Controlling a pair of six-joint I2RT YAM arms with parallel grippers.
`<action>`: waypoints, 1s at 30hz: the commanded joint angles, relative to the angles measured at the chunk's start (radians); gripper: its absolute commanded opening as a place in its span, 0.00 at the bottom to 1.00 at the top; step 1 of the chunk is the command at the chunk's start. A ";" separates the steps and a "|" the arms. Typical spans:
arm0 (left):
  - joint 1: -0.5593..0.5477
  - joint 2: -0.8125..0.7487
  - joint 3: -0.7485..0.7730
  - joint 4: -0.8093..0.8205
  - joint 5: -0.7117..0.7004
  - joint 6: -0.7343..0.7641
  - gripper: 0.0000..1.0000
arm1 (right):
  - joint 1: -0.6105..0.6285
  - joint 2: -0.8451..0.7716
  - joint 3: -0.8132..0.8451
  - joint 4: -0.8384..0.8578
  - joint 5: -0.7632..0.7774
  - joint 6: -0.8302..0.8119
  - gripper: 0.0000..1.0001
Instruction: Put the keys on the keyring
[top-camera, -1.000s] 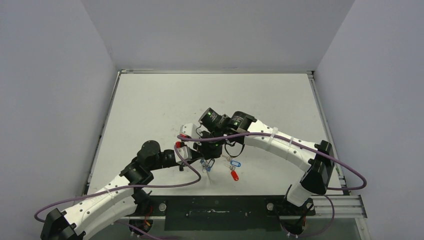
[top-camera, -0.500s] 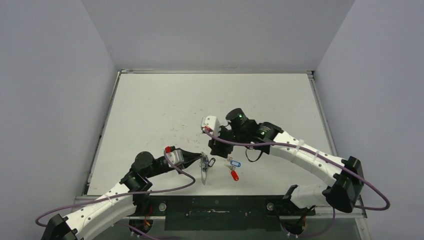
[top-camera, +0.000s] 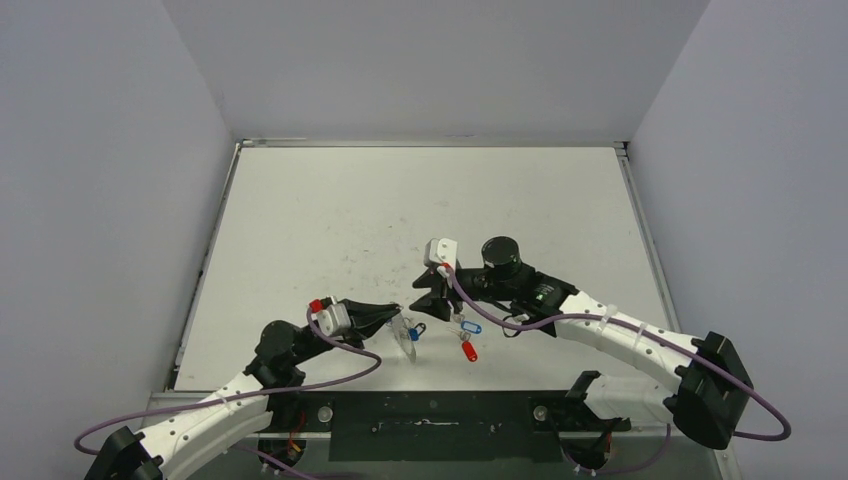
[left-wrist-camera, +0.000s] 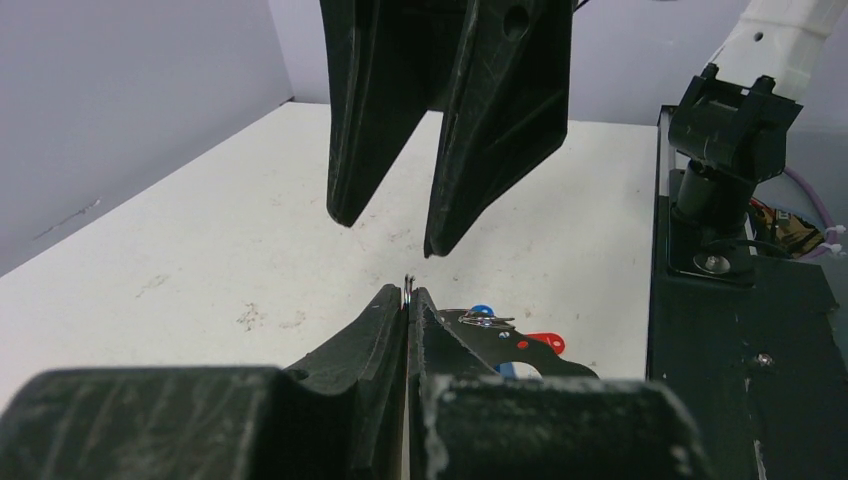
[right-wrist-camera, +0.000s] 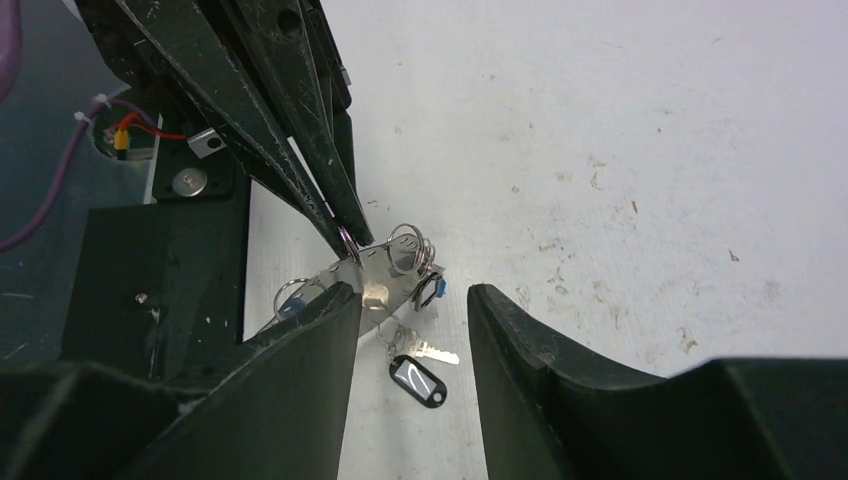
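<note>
My left gripper (top-camera: 398, 320) is shut on the thin silver keyring (left-wrist-camera: 409, 288), which pokes out between its tips. In the right wrist view the keyring (right-wrist-camera: 352, 246) hangs at those tips with a shiny metal clip (right-wrist-camera: 372, 283) and small rings. My right gripper (top-camera: 432, 300) is open and empty, just right of the left one; its fingers (left-wrist-camera: 490, 110) hover above the ring. A blue-tagged key (top-camera: 471, 327) and a red-tagged key (top-camera: 467, 351) lie on the table to the right. A light blue tag (right-wrist-camera: 290, 306) shows half hidden behind my right gripper's finger.
A black-tagged key (right-wrist-camera: 415, 378) lies on the table under my right gripper (right-wrist-camera: 410, 305). The white table (top-camera: 330, 220) has walls on the left, back and right. A black base plate (top-camera: 430, 410) runs along the near edge.
My right gripper has risen a little and turned, still close beside the left one. My left arm has pulled back a little, still holding the keyring.
</note>
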 joint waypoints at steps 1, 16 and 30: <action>-0.001 -0.012 0.015 0.133 -0.018 -0.032 0.00 | 0.003 0.026 -0.019 0.218 -0.081 0.047 0.44; -0.001 -0.013 0.025 0.120 -0.015 -0.035 0.00 | 0.006 0.104 -0.029 0.322 -0.221 0.083 0.20; -0.002 -0.041 0.033 0.064 -0.034 -0.029 0.00 | 0.004 0.067 -0.025 0.266 -0.239 0.038 0.00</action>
